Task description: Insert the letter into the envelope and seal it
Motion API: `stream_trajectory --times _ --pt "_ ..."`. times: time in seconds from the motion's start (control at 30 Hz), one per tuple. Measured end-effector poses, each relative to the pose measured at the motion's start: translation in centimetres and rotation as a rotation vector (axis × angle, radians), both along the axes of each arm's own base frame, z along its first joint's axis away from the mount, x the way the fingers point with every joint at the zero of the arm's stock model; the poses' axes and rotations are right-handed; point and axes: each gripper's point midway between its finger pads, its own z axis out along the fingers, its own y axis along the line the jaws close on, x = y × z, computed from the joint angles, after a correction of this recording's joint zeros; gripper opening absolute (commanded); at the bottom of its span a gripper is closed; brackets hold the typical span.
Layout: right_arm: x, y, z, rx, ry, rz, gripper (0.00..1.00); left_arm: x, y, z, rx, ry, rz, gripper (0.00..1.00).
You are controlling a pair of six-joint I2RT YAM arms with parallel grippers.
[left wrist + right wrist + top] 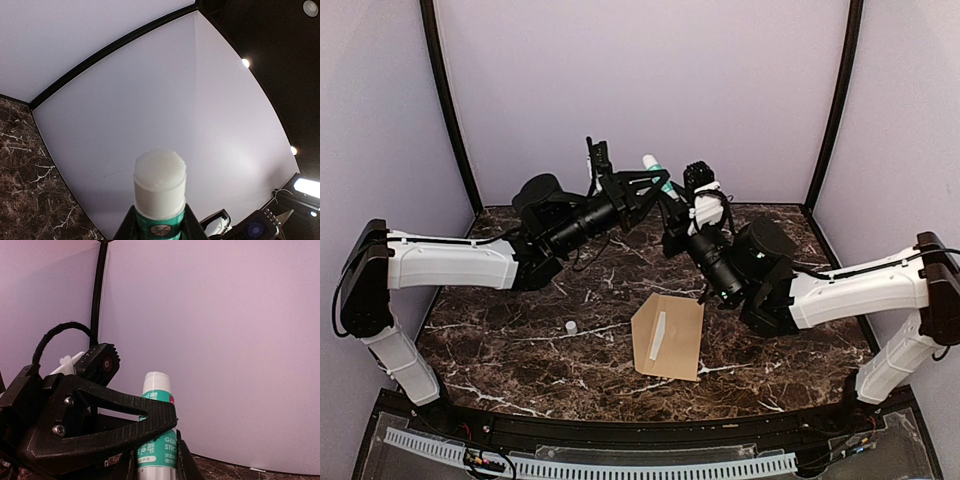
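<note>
The brown envelope [668, 336] lies flat on the marble table, front centre, with a pale strip across it. The letter is not in view as a separate sheet. Both grippers are raised at the back centre around a green-and-white glue stick [653, 165]. My left gripper [642, 188] is shut on the stick's green body; the left wrist view shows the gripper [160, 222] and the uncapped white top of the glue stick [160, 172]. My right gripper [680, 212] is shut on the stick's lower part; the right wrist view shows the gripper [152, 462] and the glue stick [156, 440].
A small white cap [571, 326] stands on the table left of the envelope. Pale walls enclose the table on three sides. The left gripper's black finger [115, 425] crosses in front of the stick in the right wrist view.
</note>
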Motion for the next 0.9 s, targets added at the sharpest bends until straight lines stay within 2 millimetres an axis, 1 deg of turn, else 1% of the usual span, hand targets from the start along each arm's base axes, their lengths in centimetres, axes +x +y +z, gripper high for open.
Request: stream_trajectory --times 0.07,0.17,0.23,0.27,0.3,0.33,0.4,0.47,0.53,0.7,0.83,0.9 --pt "0.1 0.0 0.1 0.001 -0.006 -0.010 0.00 0.1 0.1 0.0 -0.004 0.003 0.004 0.00" --pt "0.1 0.1 0.0 -0.003 -0.009 -0.017 0.00 0.0 0.2 -0.1 -0.006 0.005 0.003 0.02" --pt "0.0 0.2 -0.1 -0.004 -0.006 -0.018 0.00 -0.1 0.4 -0.2 -0.008 0.003 0.004 0.11" --pt "0.0 0.2 -0.2 -0.006 -0.005 -0.019 0.00 -0.2 0.5 -0.3 -0.009 0.003 0.005 0.23" --pt "0.0 0.2 -0.2 -0.006 -0.005 -0.016 0.00 -0.3 0.6 -0.3 -0.010 0.001 0.006 0.30" --pt "-0.1 0.3 -0.2 -0.006 -0.004 -0.013 0.00 -0.3 0.7 -0.3 -0.009 -0.002 0.007 0.41" --pt "-0.2 0.3 -0.3 -0.001 0.002 -0.006 0.00 -0.6 0.7 -0.4 -0.003 -0.012 0.001 0.51" --pt "-0.4 -0.1 -0.4 0.003 0.012 0.001 0.00 -1.0 0.7 -0.6 0.006 -0.019 -0.011 0.53" --pt "-0.7 -0.6 -0.5 0.008 0.020 0.012 0.00 -1.3 0.7 -0.5 0.012 -0.032 -0.015 0.53" --pt "-2.1 -2.1 0.1 0.032 0.025 0.066 0.00 -1.6 1.0 0.0 0.018 -0.071 0.001 0.48" --pt "-3.0 -2.7 0.7 0.045 0.022 0.111 0.00 -1.6 1.2 0.3 0.022 -0.089 0.011 0.44" --pt "-3.3 -2.7 0.6 0.042 0.025 0.128 0.00 -1.6 1.1 0.2 0.026 -0.093 0.010 0.42"
